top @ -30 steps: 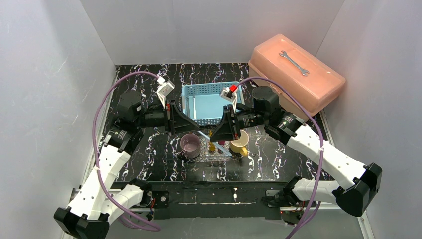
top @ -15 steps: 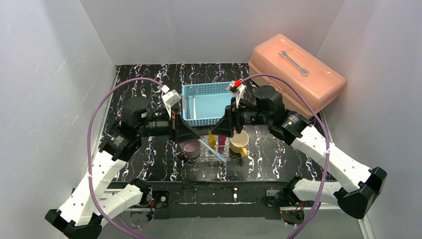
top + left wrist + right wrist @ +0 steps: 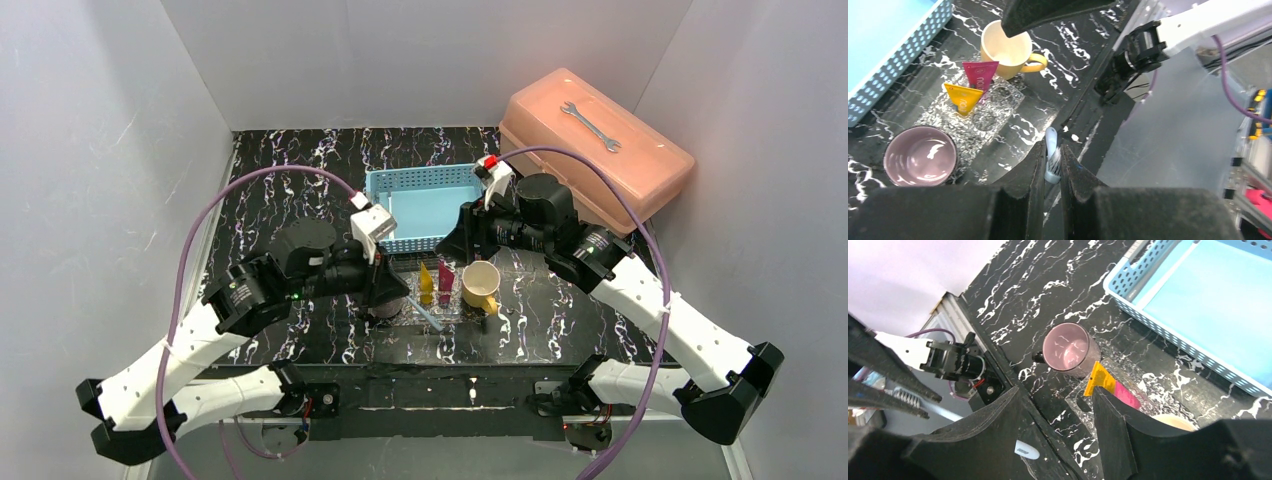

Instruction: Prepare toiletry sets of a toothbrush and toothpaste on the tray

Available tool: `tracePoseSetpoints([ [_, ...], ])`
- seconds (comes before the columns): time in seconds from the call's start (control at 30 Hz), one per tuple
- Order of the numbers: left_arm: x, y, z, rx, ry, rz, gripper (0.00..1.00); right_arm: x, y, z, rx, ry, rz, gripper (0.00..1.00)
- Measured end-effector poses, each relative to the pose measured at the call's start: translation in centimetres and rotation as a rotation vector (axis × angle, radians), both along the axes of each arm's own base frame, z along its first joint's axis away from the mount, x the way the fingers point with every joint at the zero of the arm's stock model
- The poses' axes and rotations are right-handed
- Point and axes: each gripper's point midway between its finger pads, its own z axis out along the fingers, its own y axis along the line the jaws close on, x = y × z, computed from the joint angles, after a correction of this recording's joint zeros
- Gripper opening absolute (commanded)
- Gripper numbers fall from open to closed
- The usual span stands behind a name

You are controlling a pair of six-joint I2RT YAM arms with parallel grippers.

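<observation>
My left gripper (image 3: 1051, 167) was pinched shut on the toothbrush (image 3: 1050, 142), over the near part of the tray (image 3: 998, 107). My right gripper (image 3: 1055, 390) was spread, holding nothing. In the top view, the brush's long axis ran from 10 to 4 o'clock, free end pointing toward 4. So thin a pinch could let it swivel and knock the yellow tube (image 3: 963, 96) at 12.

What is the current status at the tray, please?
Left tool shut on toothbrush. Right tool open, empty, above tray. Yellow tube and pink tube on tray. Purple cup and yellow cup flank tray.
</observation>
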Motion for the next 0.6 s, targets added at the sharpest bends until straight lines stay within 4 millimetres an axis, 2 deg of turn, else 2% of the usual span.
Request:
tracePoseSetpoints([
  [0.23,0.4,-1.3,-2.0,0.18,-0.122,0.052,0.0,1.1,-0.7,-0.4,-0.03,-0.013,-0.074,0.61],
  [0.37,1.5,-1.4,-3.3,0.276,-0.19,0.109,0.0,1.5,-1.0,-0.4,-0.036,-0.021,-0.098,0.61],
  [0.6,3.4,-1.1,-3.3,0.31,-0.272,0.202,0.0,1.7,-1.5,-0.7,-0.048,-0.029,-0.122,0.61],
])
